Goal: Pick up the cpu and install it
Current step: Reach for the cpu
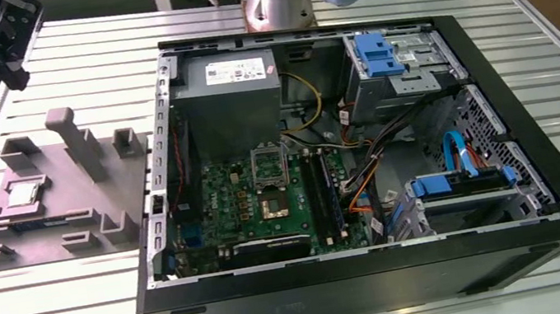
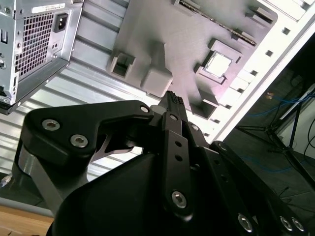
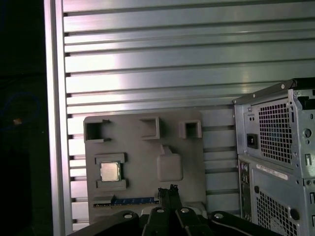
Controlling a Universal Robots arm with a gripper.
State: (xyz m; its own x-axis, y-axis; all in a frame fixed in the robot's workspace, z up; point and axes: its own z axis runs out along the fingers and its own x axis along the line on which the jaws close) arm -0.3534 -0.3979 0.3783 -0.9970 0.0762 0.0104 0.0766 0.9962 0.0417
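One cpu (image 3: 109, 171) in grey fixture (image 3: 142, 150), raised block (image 3: 170, 167) beside; end effector (image 3: 167, 188) clenched, empty, above

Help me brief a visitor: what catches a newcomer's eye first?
The open black computer case with its green motherboard dominates the exterior view's centre. On that view's left, a grey moulded fixture cradles the silver-topped square cpu; the black gripper hangs near it in the first wrist view.
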